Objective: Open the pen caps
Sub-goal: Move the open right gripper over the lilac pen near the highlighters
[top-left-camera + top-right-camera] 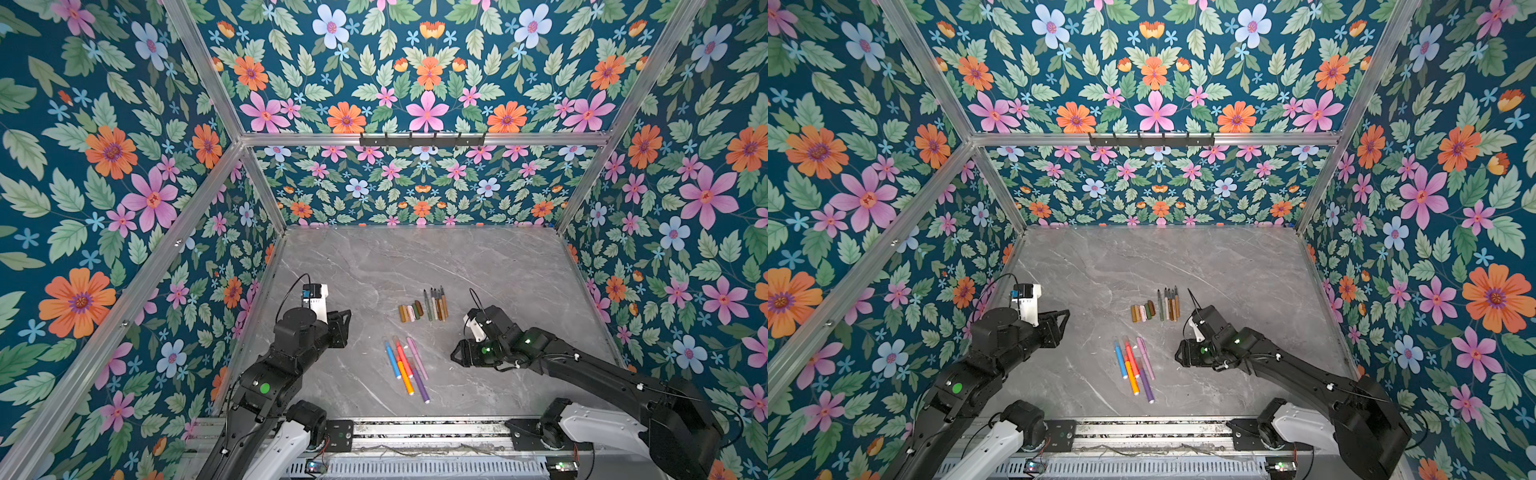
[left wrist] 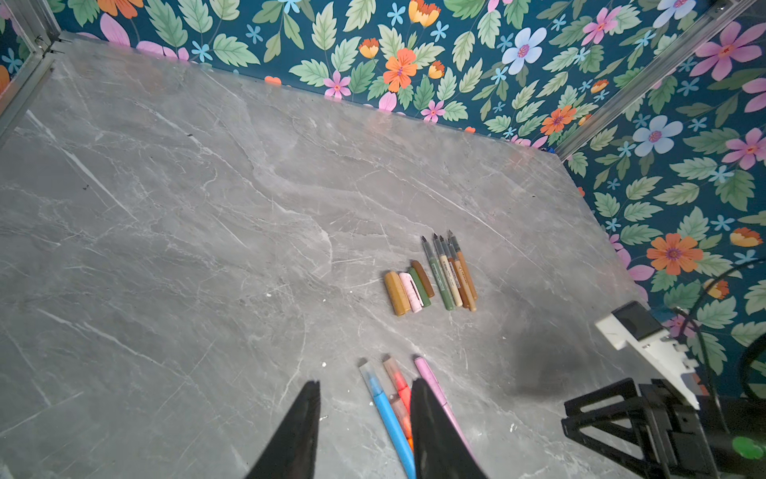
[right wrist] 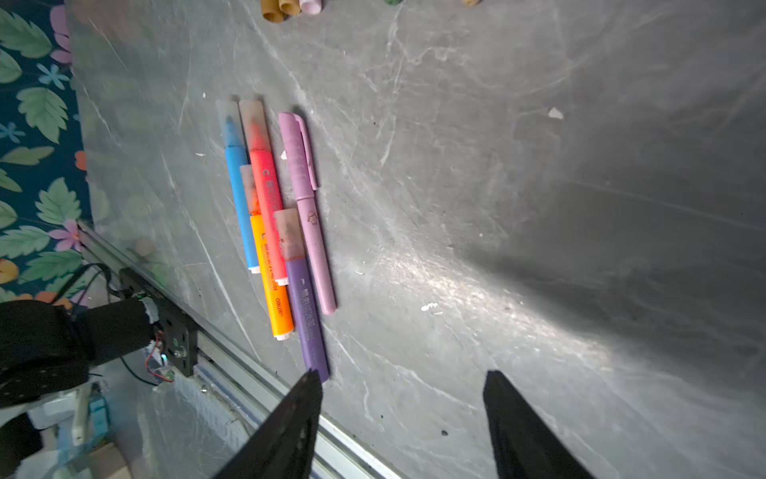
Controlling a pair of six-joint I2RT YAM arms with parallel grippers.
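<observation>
While both top views take in the whole grey worktop (image 1: 415, 257) and both arms, the fine detail is in the wrist views only.

Left wrist view: the pen caps (image 2: 408, 292) lie loose in a tight row, mustard, pink, olive and brown, side by side and touching. Just beside them lie the uncapped pens (image 2: 452, 275), bare tips toward the back wall.

Right wrist view: that row is cut to a few cap ends at the frame edge. The capped pens (image 3: 282, 232) show sharp here: blue, red, orange and purple with translucent caps on, and a pink one with an opaque clip cap. They lie packed together near the front rail (image 3: 257, 381). In both top views this bunch sits nearer the front than the loose caps, with bare worktop between.

Left gripper (image 1: 341, 328): the arm rises bent from the front-left base, wrist turned toward the middle, left of the capped pens. The jaws are partly spread and empty; the left wrist view has the pens on the worktop beyond the tips.

Right gripper (image 1: 459, 353): the arm stretches in low from the front-right base, pointing left at the capped pens. The jaws are spread wider, also empty. Neither gripper touches a pen.
</observation>
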